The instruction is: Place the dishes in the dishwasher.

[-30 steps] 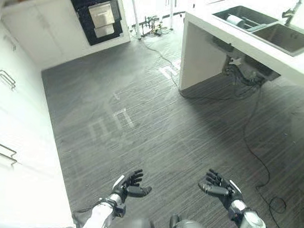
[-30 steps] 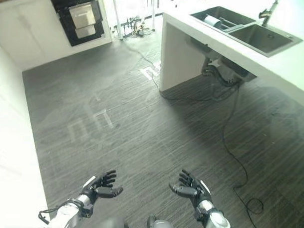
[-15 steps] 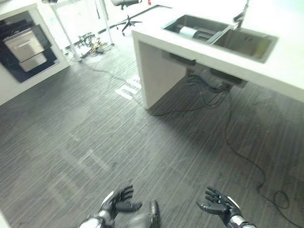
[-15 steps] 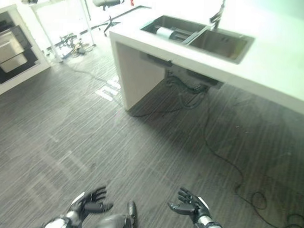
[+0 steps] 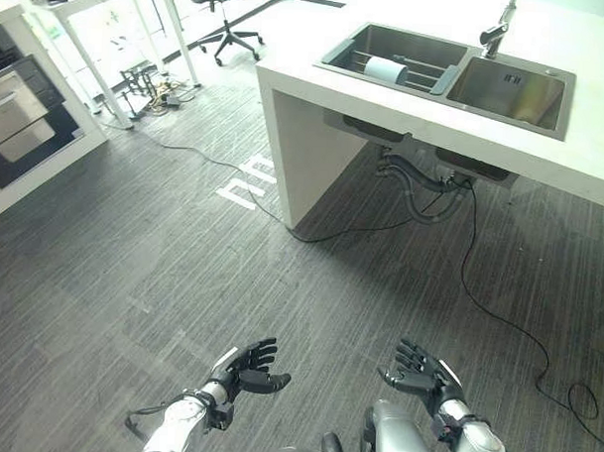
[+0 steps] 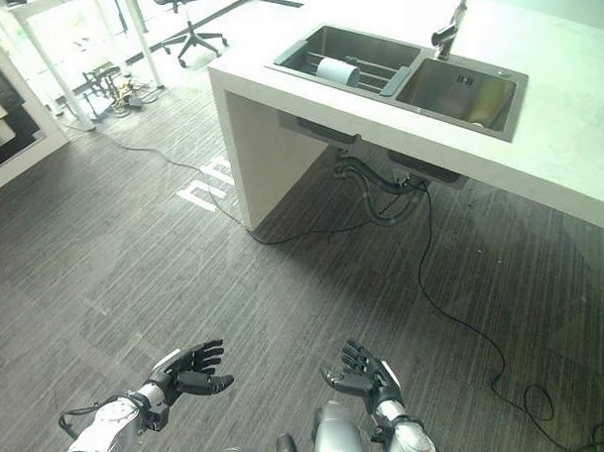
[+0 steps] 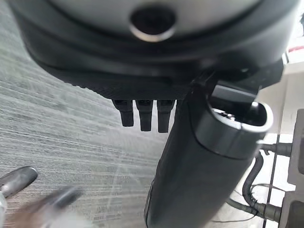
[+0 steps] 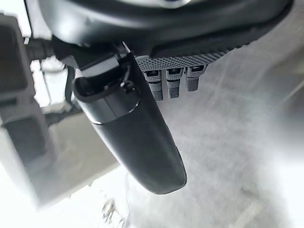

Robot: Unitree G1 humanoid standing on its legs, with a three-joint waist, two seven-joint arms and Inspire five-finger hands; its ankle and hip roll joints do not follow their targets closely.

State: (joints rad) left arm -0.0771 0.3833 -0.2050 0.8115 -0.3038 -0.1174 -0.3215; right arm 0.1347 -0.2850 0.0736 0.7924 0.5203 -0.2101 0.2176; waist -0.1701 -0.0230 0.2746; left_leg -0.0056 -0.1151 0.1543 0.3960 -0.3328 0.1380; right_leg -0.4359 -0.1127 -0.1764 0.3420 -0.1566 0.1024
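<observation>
A white cylindrical dish (image 5: pixel 385 69) lies on a wire rack in the left basin of a steel double sink (image 5: pixel 505 86), set in a white counter (image 5: pixel 317 83) far ahead. My left hand (image 5: pixel 241 371) and right hand (image 5: pixel 419 372) hover low over the grey floor, palms turned toward each other, both open and empty. In the left wrist view the straight fingers (image 7: pixel 144 114) and thumb (image 7: pixel 199 175) hold nothing. The right wrist view shows the same of its fingers (image 8: pixel 173 83) and thumb (image 8: pixel 135 142).
A faucet (image 5: pixel 495 32) stands between the basins. Hoses and a black cable (image 5: pixel 497 312) hang under the counter and trail over the floor. A black built-in appliance (image 5: pixel 18 122) sits in white cabinets at far left. Behind it stand a white desk (image 5: pixel 110 41) and an office chair (image 5: pixel 218 5).
The whole picture has shifted: the camera turned from the left cabinets toward the sink counter. Both hands stay open in front of me.
</observation>
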